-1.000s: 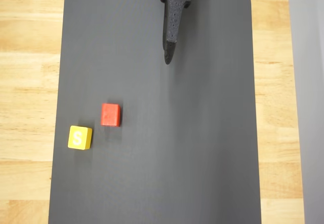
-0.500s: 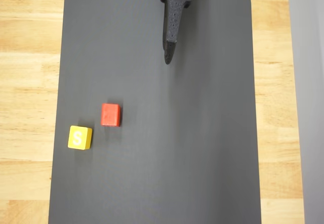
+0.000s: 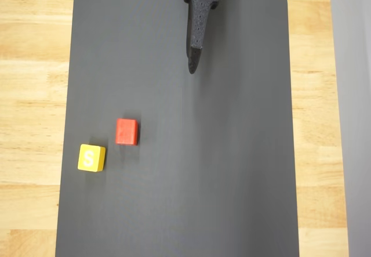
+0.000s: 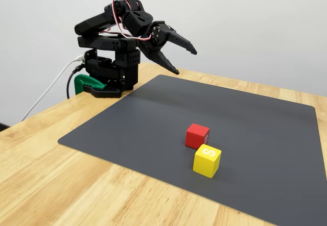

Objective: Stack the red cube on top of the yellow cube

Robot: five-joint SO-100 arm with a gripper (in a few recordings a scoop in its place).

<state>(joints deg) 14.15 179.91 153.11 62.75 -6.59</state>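
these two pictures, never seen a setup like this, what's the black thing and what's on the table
The black thing is a small robot arm ending in a two-finger gripper, its jaws spread open and holding nothing. One picture looks straight down from above; the other is taken from the side of the wooden table. On the dark grey mat lie a red cube and a yellow cube marked "S", close together, corner to corner. The gripper hangs in the air well away from both.

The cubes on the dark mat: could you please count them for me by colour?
Small red wooden cube: 1
Small yellow wooden cube with a white "S": 1
Total: 2 cubes, both lying on the dark grey mat.
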